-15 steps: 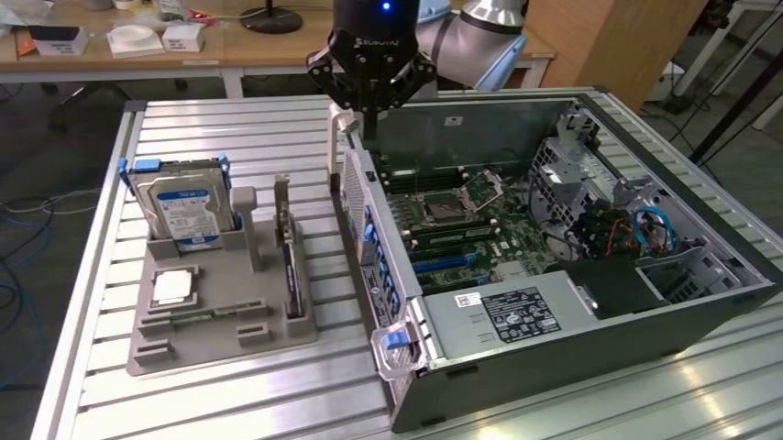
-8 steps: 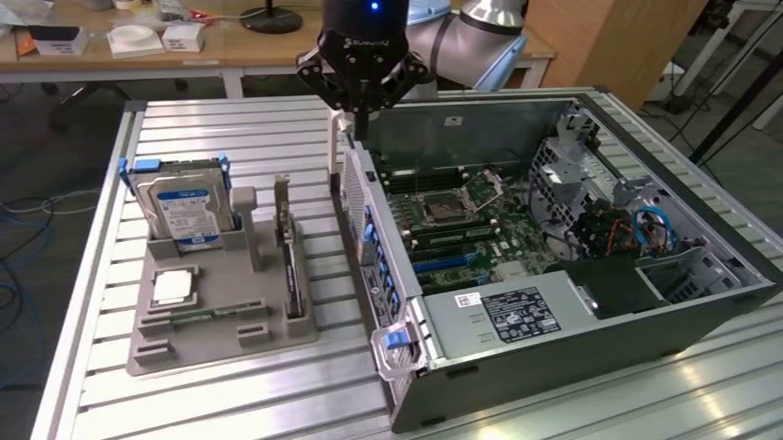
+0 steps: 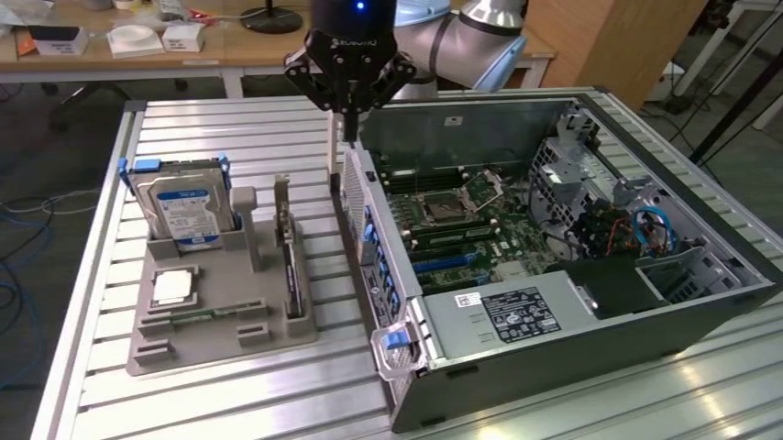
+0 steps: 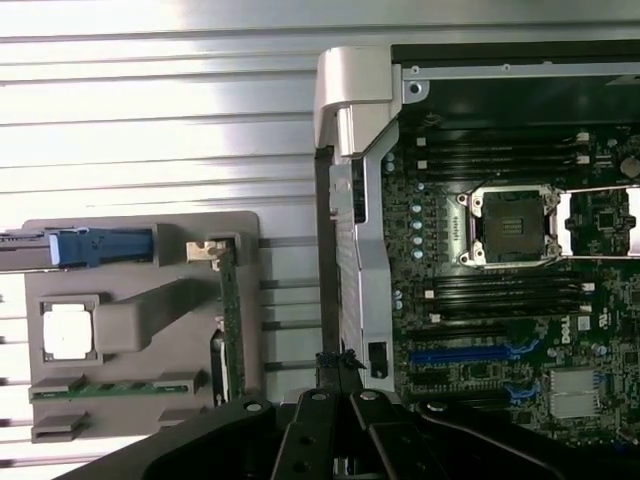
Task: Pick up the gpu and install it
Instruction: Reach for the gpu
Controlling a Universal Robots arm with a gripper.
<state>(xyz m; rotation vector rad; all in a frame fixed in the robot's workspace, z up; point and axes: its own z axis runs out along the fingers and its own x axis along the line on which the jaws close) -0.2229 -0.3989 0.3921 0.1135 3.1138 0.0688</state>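
The gpu (image 3: 292,266) stands on its long edge in a slot of the grey holder (image 3: 220,353), which lies on the surface (image 3: 196,119) toward its edge on the exterior view's left. The card is just beside the open computer case (image 3: 588,353) and apart from the hard drive (image 3: 183,206), which stands upright in the same holder. The hand (image 3: 350,128) hangs above the far end of the case's left wall, toward the surface's far edge in the exterior view. Its fingers are pinched together with nothing between them, well clear of the card. The card looks light and stiff, a thin board that should lift straight out of its slot, though it is probably fragile at its connector edge and small parts. Its upper long edge stands free, so the likeliest hold is a pinch across the two flat faces near the middle of that edge. The black face looks smooth — it may slip under a loose grip.
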